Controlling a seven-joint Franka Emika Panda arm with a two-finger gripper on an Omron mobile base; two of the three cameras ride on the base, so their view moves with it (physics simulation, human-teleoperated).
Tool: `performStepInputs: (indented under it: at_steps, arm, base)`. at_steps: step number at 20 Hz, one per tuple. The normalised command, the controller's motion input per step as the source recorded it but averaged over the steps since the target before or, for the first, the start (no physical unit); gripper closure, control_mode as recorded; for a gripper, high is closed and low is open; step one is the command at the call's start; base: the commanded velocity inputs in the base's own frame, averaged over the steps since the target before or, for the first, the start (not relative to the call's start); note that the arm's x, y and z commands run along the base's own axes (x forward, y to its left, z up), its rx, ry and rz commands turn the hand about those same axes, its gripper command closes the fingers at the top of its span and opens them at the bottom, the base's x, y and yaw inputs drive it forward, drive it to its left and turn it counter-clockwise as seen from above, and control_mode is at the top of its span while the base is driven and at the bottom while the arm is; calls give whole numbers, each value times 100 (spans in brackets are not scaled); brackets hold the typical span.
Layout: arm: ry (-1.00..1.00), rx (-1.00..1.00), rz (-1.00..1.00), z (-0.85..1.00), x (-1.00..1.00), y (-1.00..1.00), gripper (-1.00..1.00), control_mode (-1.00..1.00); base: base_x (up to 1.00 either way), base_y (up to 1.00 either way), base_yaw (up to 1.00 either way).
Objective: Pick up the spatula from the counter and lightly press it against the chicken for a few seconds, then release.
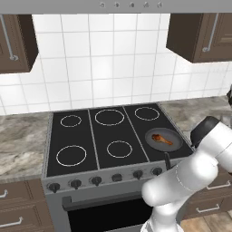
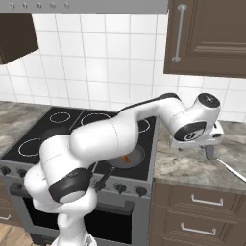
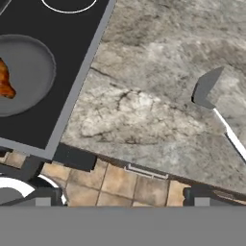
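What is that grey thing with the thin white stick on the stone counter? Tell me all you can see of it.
That is the spatula. It has a flat dark grey blade, matte, with one slanted corner, and a thin white handle that runs out of the hand view. It lies flat on the mottled stone counter, apart from the stove, touching nothing but the counter.
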Motion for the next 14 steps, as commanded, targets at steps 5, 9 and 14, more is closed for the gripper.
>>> performStepInputs:
  at_steps: [5, 9, 14]
  arm:
    - [-11, 10, 14, 0, 1, -38, -100, -100]
    - [5, 0, 13, 0, 12, -29, -100, -100]
    - [14, -2, 15, -1, 20, -39, -100, -100]
  base:
    - [0, 0, 0]
    - [0, 0, 0]
    - [0, 0, 0]
